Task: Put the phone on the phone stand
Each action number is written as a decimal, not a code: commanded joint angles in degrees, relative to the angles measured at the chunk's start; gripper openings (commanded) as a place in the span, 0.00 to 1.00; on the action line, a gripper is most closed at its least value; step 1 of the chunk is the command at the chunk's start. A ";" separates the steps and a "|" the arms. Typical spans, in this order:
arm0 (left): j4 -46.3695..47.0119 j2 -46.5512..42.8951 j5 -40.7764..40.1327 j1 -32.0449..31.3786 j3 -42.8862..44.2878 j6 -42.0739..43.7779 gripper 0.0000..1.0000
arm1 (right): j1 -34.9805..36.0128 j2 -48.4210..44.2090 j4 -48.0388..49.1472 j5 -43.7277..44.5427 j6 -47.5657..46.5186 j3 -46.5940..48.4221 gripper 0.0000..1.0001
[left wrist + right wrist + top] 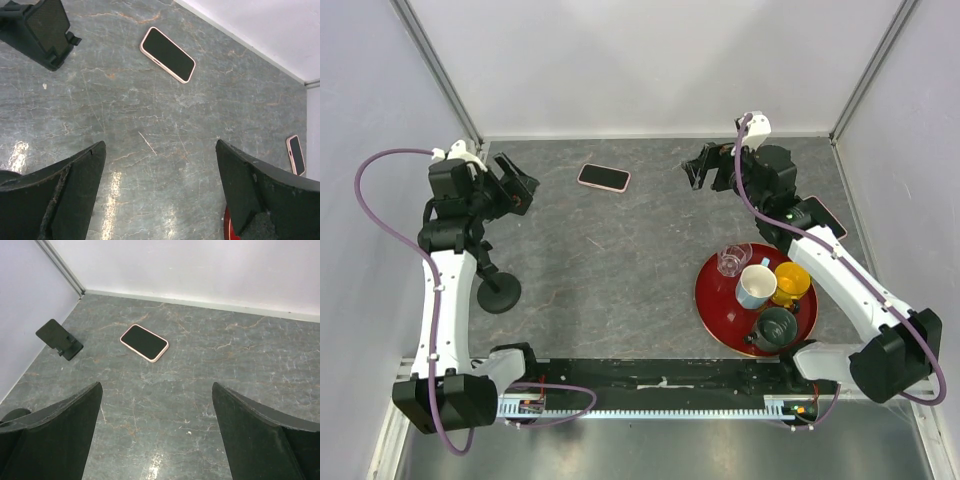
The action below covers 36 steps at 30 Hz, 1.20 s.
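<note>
pink-cased phone w/ black screen [604, 177] lies flat, screen up, on the grey marbled tabletop [620, 270], back-centre, near the rear wall. Touching neither gripper. Not on the stand.

small black stand w/ round disc base + short stem [500, 293] is upright at front-left, just beside the left arm's forearm and well apart from the phone.

left gripper [160, 145]: jaws spread wide, holding nothing, up off the table to the left of the phone; phone is ahead of it in the wrist view.

right gripper [156, 385]: also spread wide, nothing held, raised to the right of the phone. In the top view the phone sits between the two grippers.

Other stuff:
- black angled-plate holder w/ front lip [59, 338] by the left wall, left of the phone, apart from it.
- second pink-cased phone [296, 155] flat near the right wall, partly under the right arm in the top view.
- round red tray [712, 312] at front-right, carrying a clear glass [731, 260], white-and-blue mug [755, 287], yellow cup [791, 282] and dark green pot [773, 328].
</note>
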 commanded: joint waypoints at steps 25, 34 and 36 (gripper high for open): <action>17.65 25.11 -2.07 11.76 3.13 -1.06 0.83 | 0.17 -1.80 2.65 -4.18 -7.68 -1.77 0.98; 14.86 37.50 -5.75 11.68 13.41 7.11 0.78 | 0.08 -0.48 2.74 -3.56 -8.65 -1.95 0.98; 12.48 40.49 -6.11 11.68 18.05 10.45 0.67 | 0.08 -0.13 2.73 -3.56 -9.17 -1.95 0.98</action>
